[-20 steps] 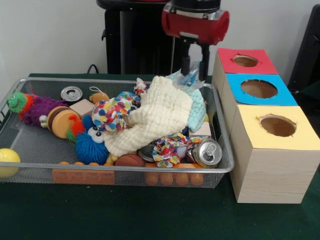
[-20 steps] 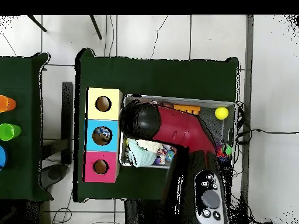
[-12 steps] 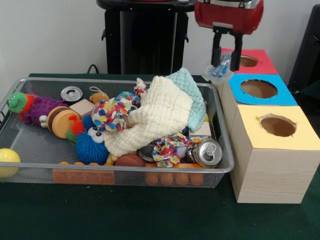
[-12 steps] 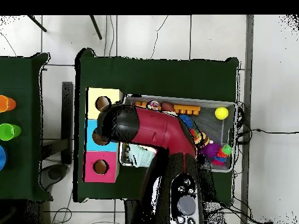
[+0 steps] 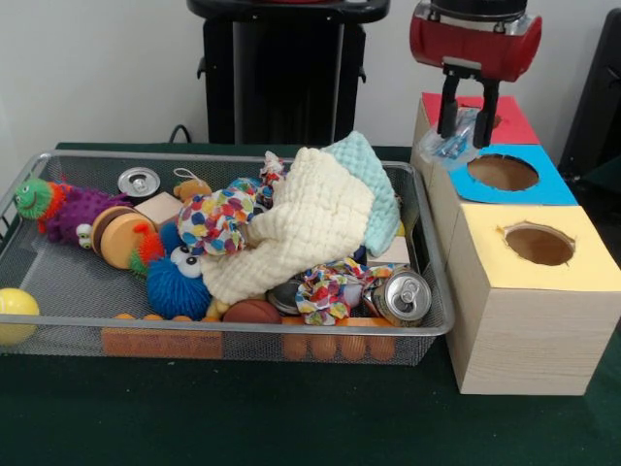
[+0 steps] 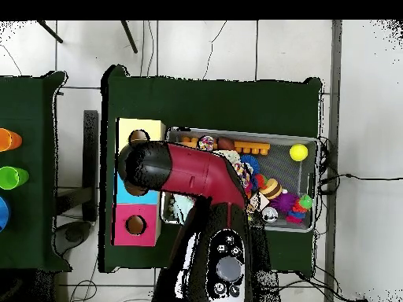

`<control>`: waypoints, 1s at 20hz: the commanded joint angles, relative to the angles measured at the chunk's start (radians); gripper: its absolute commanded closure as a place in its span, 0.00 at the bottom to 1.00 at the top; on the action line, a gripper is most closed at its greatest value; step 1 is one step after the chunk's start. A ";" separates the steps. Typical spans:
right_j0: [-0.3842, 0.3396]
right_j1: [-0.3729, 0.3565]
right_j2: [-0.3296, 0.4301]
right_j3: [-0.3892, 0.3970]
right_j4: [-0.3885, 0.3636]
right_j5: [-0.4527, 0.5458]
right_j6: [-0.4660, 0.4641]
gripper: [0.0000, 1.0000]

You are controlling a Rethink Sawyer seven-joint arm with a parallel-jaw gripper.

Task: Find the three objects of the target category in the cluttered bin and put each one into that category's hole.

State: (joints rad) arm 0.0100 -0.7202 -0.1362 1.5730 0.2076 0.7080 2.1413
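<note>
My gripper (image 5: 467, 118) hangs over the blue box (image 5: 543, 186), shut on a crumpled clear-and-blue plastic piece (image 5: 454, 144). The piece dangles just left of the blue box's hole (image 5: 503, 173). A yellow box (image 5: 572, 267) with its own hole stands nearest the camera. In the overhead view the arm's red head (image 6: 146, 167) covers the blue box, hiding the gripper and the plastic; the red box (image 6: 124, 226) and yellow box (image 6: 151, 130) show on either side.
The wire bin (image 5: 39, 291) holds a cream knit cloth (image 5: 306, 228), a pale blue cloth (image 5: 374, 189), a soda can (image 5: 403, 296), a blue spiky ball (image 5: 177, 282), a purple caterpillar (image 5: 63, 209) and several other toys. A yellow ball (image 5: 15, 313) lies at its left end.
The gripper has carried the plastic piece rightward, from above the bin to over the blue box.
</note>
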 commanded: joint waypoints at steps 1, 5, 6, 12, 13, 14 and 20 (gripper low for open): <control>-0.018 0.069 0.004 -0.009 0.061 0.096 0.260 1.00; 0.015 0.054 -0.011 0.009 0.074 0.096 0.274 1.00; 0.020 0.056 -0.012 0.009 0.078 0.092 0.276 1.00; 0.076 0.064 -0.065 -0.057 -0.002 0.123 0.206 1.00; 0.085 0.060 -0.071 -0.051 -0.009 0.113 0.195 1.00; 0.088 0.058 -0.070 -0.044 -0.002 0.111 0.195 1.00; 0.104 0.056 -0.071 -0.040 0.032 0.117 0.206 1.00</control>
State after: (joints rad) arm 0.1147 -0.6936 -0.2110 1.5524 0.2389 0.7082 2.1413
